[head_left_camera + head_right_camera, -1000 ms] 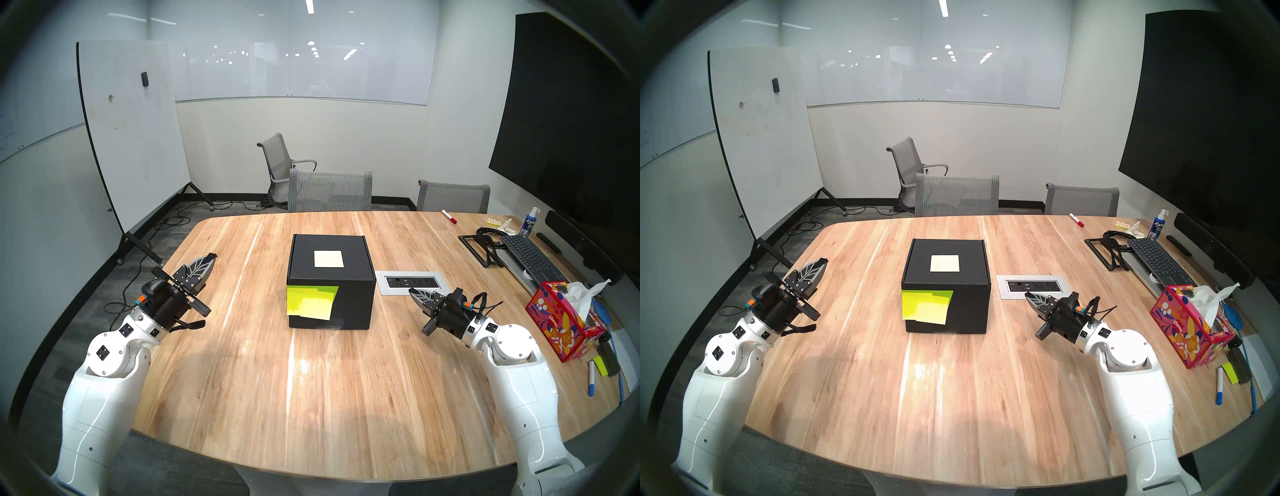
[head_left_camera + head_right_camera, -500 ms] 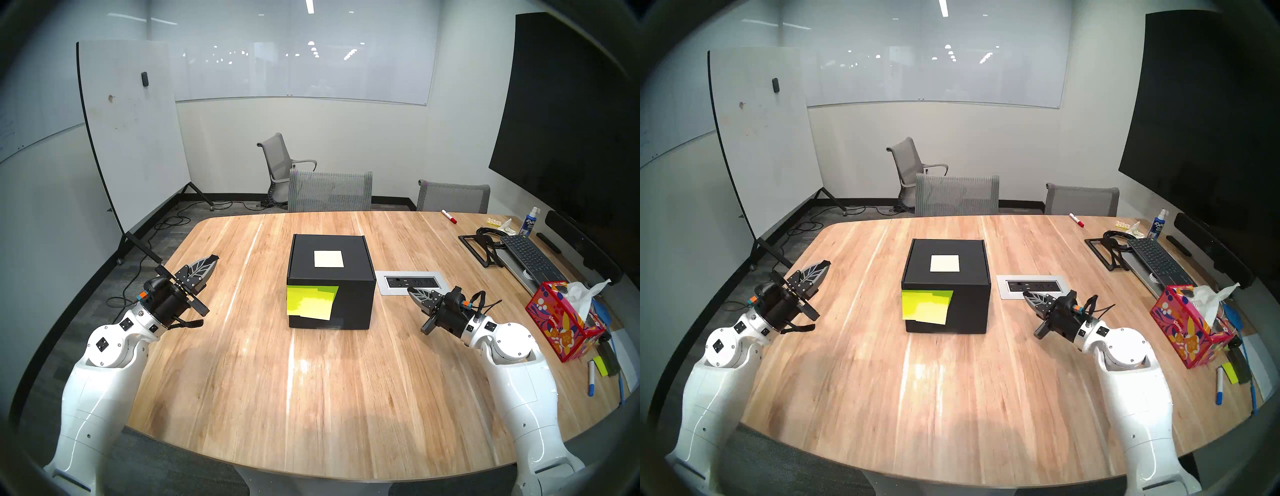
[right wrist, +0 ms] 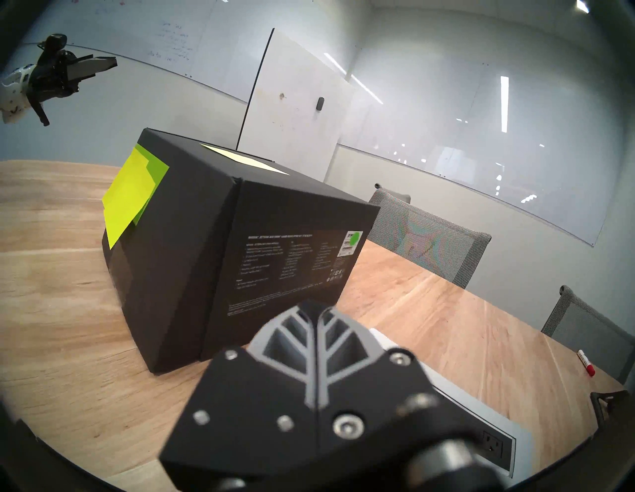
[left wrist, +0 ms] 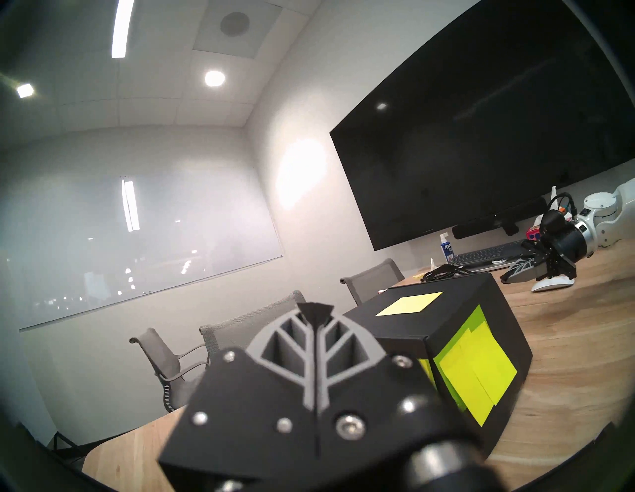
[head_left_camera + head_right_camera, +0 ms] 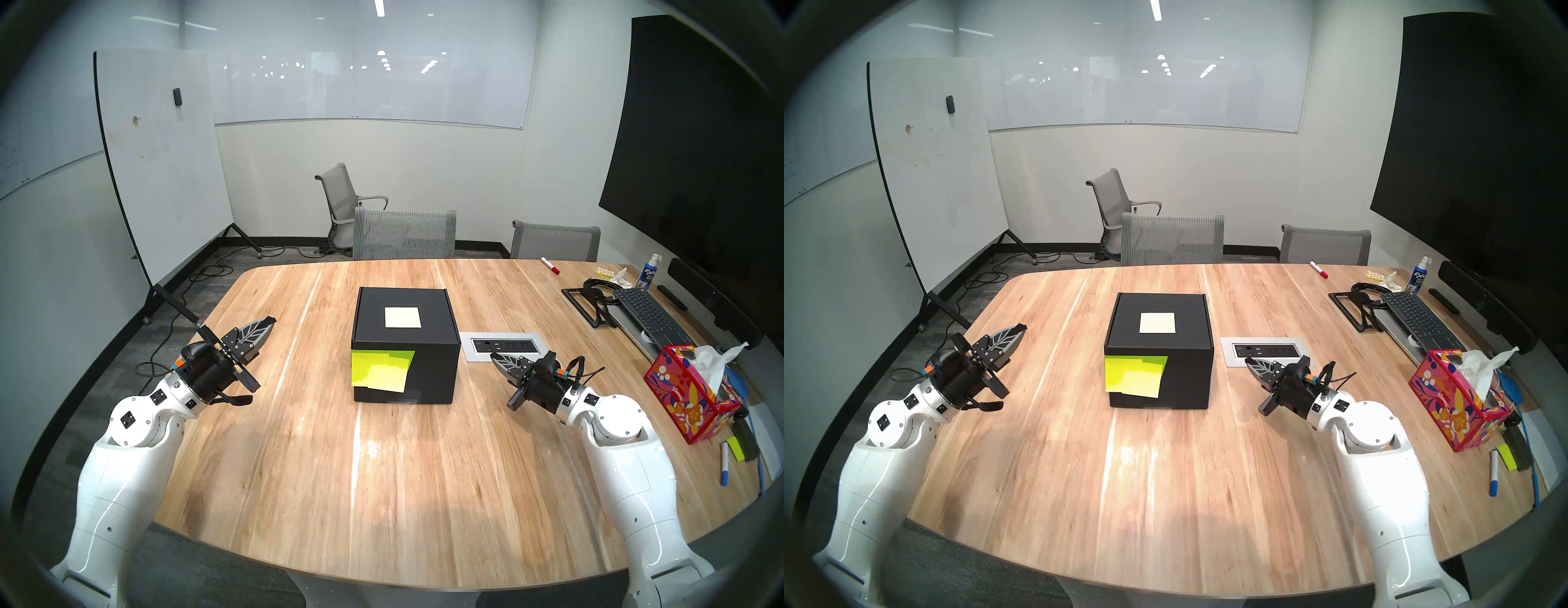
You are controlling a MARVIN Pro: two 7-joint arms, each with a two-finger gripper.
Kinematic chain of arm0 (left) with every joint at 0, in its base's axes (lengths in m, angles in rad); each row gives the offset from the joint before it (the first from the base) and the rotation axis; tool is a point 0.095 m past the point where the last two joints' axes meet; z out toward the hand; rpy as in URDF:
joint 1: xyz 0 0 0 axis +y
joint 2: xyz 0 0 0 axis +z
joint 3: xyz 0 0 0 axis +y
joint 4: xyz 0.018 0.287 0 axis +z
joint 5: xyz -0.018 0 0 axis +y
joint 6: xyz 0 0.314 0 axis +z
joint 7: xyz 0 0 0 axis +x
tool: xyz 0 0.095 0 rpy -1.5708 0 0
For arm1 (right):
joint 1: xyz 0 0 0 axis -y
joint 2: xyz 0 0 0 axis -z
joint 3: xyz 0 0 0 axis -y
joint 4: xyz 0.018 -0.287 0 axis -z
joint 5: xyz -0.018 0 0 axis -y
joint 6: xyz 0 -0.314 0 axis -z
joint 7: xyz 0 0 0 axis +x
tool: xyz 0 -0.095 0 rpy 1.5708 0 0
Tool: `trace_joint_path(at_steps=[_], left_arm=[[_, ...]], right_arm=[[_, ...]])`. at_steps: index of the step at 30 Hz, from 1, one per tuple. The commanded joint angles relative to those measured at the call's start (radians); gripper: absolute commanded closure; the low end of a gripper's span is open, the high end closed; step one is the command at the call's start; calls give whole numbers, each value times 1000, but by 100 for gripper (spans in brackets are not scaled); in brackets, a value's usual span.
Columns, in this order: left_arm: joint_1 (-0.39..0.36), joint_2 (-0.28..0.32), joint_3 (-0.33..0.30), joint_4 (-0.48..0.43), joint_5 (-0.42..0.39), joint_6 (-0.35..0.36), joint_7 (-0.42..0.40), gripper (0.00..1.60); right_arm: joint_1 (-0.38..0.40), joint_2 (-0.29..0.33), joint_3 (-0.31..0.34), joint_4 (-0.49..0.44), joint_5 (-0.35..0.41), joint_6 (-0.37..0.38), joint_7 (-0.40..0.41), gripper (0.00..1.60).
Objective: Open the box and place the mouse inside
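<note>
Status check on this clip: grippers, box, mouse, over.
Left gripper and right gripper shut, empty, flanking the box. Box closed, untouched. White shape under right gripper, maybe the mouse. Nothing blocking the lid.

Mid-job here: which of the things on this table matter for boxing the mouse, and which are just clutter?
For the job: box, lid closed; left gripper and right gripper, both shut and empty. The mouse shows in one view, under the right gripper.

Just lying about: tissue box, keyboard, red marker, spray bottle, blue marker, outlet plate.
</note>
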Motion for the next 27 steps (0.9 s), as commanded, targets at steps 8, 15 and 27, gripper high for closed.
trace_joint_path(at_steps=[8, 15, 27], left_arm=[[-10, -18, 24, -21, 14, -1, 8, 160], [-22, -1, 37, -14, 18, 15, -12, 160], [-44, -44, 23, 11, 1, 51, 43, 160]], right_arm=[[-4, 16, 31, -1, 4, -66, 2, 160], [-16, 31, 42, 2, 4, -99, 11, 160], [-20, 29, 49, 2, 2, -114, 27, 160]])
